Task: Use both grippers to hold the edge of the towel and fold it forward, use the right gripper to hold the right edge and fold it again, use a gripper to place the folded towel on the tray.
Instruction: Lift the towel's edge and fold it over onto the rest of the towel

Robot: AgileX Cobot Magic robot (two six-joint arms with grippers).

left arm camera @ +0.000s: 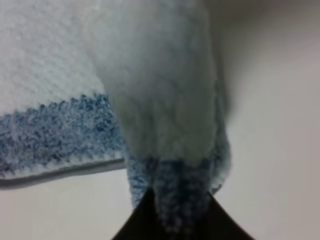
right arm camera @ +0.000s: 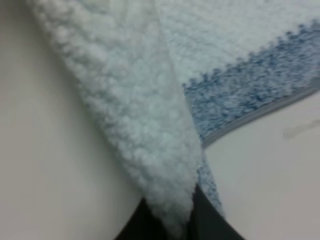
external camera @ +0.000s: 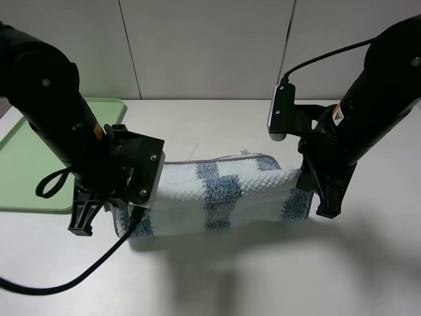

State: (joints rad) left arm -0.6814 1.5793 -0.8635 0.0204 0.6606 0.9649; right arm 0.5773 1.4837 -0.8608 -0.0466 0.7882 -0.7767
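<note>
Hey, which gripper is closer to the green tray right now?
Left. The left gripper, shut on the towel, hangs beside the front corner of the tray; the right gripper grips the towel's other end, well away from it.

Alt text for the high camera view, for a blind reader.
A black two-finger left gripper and right gripper, each shut on one end, stretch a fluffy white and blue-grey striped towel between them over a pale table. A flat pale green plastic tray lies far left.

Towel (external camera: 223,191) white, blue-grey stripes; tray (external camera: 26,164) pale green.
</note>
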